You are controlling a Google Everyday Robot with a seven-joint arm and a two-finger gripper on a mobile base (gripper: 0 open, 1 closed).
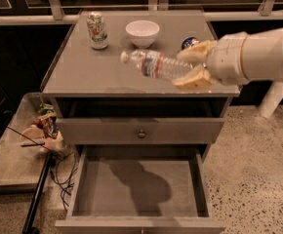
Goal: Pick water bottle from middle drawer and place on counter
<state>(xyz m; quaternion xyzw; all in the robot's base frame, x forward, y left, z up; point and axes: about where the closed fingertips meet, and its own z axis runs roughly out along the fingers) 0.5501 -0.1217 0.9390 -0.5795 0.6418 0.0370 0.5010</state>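
Grips the water bottle (pixel 157 66) at its base end with the tool (pixel 193 66) closed around it, sideways in the air over the surface (pixel 83 76), cap toward the surface's middle; likely light, thin-walled, crushable and slick, so best squeezed gently on the ribbed body.
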